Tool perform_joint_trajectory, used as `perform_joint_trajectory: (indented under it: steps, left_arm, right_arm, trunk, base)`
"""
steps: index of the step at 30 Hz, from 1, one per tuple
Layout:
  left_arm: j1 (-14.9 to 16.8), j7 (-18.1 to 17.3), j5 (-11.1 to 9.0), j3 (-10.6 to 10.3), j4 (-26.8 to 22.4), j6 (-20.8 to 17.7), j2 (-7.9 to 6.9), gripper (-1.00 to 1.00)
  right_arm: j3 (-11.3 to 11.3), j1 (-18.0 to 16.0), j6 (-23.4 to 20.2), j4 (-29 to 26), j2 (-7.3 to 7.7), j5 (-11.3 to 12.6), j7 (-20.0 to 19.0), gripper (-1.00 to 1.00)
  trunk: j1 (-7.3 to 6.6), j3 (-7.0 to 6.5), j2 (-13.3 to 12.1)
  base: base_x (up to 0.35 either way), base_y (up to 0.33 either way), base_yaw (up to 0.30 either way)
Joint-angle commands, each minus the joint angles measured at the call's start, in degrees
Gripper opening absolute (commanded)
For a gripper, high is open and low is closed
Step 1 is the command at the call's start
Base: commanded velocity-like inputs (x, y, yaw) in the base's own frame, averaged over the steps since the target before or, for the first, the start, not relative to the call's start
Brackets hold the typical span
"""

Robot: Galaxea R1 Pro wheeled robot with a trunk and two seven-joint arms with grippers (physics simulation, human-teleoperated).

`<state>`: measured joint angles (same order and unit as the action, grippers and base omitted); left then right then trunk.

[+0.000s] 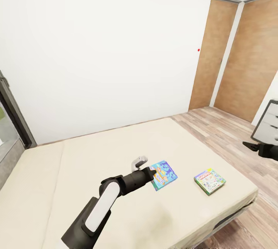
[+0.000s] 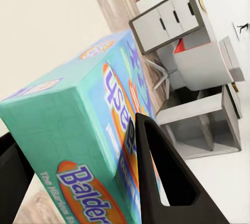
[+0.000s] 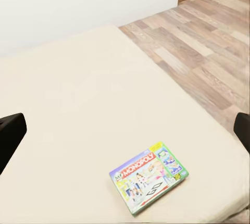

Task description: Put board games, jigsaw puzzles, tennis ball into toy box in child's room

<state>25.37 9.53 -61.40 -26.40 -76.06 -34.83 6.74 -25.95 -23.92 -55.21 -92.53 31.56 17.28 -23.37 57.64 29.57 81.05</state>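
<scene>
Your left gripper (image 1: pixel 152 172) is closed on the teal game (image 1: pixel 164 175), fingers (image 2: pixel 166 177) straddling its edge near the bed's (image 1: pixel 116 144) foot corner. The Monopoly box (image 1: pixel 209 182) lies just beyond (nearer your wide-open, empty right gripper (image 1: pixel 249 146)).

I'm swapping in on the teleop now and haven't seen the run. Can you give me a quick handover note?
Left gripper: holding the blue-teal Balderdash game box up above the bed.
Right gripper: open, empty, out over the floor beside the bed.
Monopoly game box lies flat near the bed's edge, untouched.
Done: nothing shown delivered.
Left: keep hold of Balderdash, fetch Monopoly, carry both to the toy box, then the table's toys.
</scene>
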Motion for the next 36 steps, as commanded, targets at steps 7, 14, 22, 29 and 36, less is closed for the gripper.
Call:
perform_joint_trajectory:
  steps: [7,14,22,29,36]
  left_arm:
    - [0.03,0.78,-0.29,-0.08,-0.06,-0.25,0.08,-1.00]
    - [0.03,0.79,-0.10,-0.24,0.67,-0.20,0.11,-1.00]
    - [0.12,0.75,-0.07,-0.14,2.89,-0.18,0.19,-1.00]
    - [0.12,0.81,-0.04,-0.14,2.87,-0.10,0.11,-1.00]
    - [0.05,0.75,-0.12,0.11,1.78,-0.14,-0.25,-1.00]
  right_arm:
    - [-0.07,-0.07,-0.25,-0.02,0.01,-0.41,-0.53,1.00]
    - [-0.07,-0.07,-0.23,-0.04,0.04,-0.38,-0.53,1.00]
    - [0.34,0.01,-0.23,-0.01,-0.29,-0.40,-0.45,1.00]
    - [1.18,0.05,-0.23,-0.01,-0.43,-0.39,-0.42,1.00]
    - [10.30,-1.00,0.20,1.26,-6.59,-1.31,14.03,1.00]
  trunk:
    - [-1.54,-1.20,-2.78]
    - [-3.08,-2.46,-5.59]
    - [-4.84,-3.89,-8.80]
    - [-6.38,-5.15,-11.61]
    - [-7.91,-6.41,-14.42]
  base:
    - [0.000,0.000,-0.285]
    - [0.000,0.000,-0.285]
    - [0.000,0.000,-0.278]
    - [0.000,0.000,-0.266]
    - [0.000,0.000,-0.263]
